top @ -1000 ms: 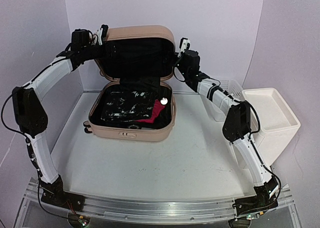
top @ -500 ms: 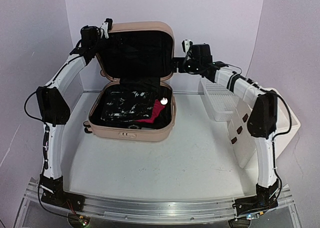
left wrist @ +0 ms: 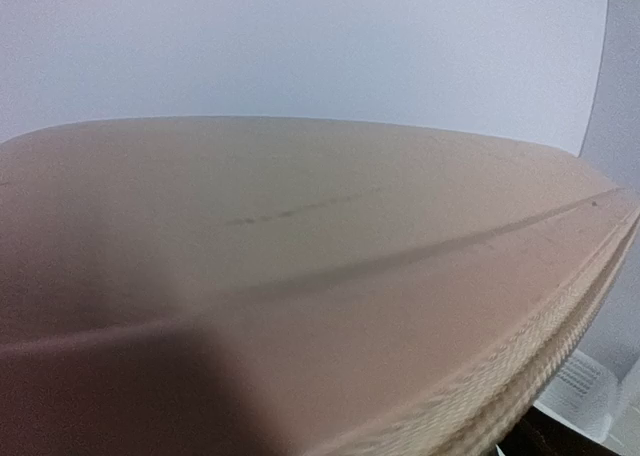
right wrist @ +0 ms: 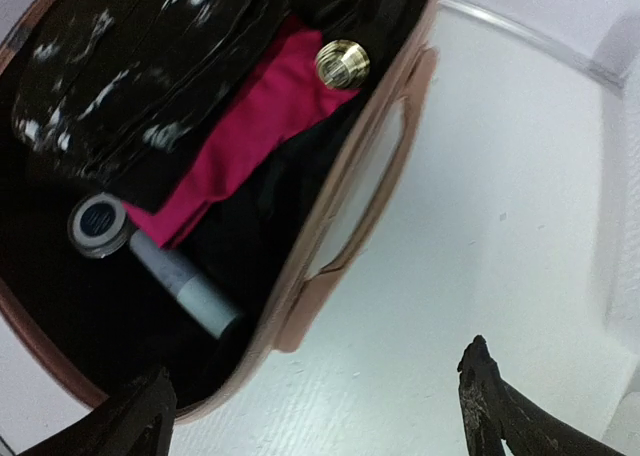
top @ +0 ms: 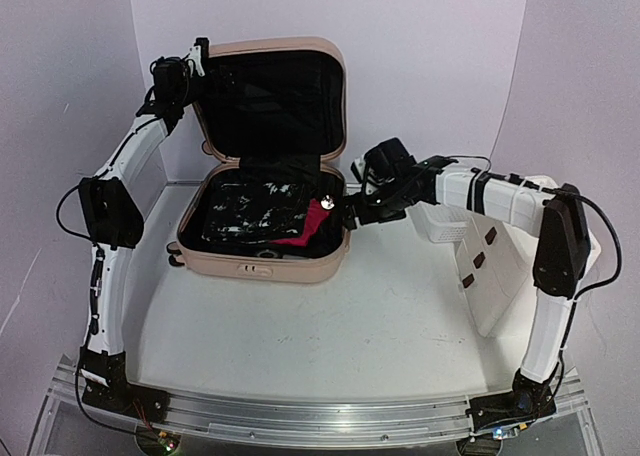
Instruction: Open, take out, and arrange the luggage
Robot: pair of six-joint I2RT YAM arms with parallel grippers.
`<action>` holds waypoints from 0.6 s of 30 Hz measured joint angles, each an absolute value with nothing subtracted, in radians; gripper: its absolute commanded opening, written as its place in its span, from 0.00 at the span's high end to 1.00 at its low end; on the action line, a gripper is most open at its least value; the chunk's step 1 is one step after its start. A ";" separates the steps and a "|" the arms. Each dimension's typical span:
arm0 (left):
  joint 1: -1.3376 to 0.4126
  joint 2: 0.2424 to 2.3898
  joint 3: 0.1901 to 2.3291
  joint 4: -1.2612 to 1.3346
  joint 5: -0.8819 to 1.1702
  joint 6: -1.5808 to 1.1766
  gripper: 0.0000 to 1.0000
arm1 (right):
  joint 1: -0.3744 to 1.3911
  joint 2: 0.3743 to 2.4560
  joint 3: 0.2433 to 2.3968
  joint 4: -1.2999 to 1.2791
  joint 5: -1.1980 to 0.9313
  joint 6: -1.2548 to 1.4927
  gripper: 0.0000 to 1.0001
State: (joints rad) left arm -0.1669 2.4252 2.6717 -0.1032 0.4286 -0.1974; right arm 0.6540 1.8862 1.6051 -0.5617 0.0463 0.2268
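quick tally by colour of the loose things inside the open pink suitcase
black-and-white patterned bundle: 1
magenta cloth: 1
gold round cap: 1
blue-lidded round tin: 1
pale blue tube: 1
total in the luggage: 5

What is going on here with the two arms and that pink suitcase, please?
The luggage lies open on the table with its lid upright. The left end effector is up at the lid's top left corner; whether it grips the lid cannot be told. The right end effector hangs open and empty by the lower half's right rim, near the magenta cloth and gold cap packed inside.
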 measured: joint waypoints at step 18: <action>-0.133 2.439 2.609 0.169 0.599 -0.865 0.02 | 0.605 2.379 2.396 -0.197 -0.085 0.616 0.02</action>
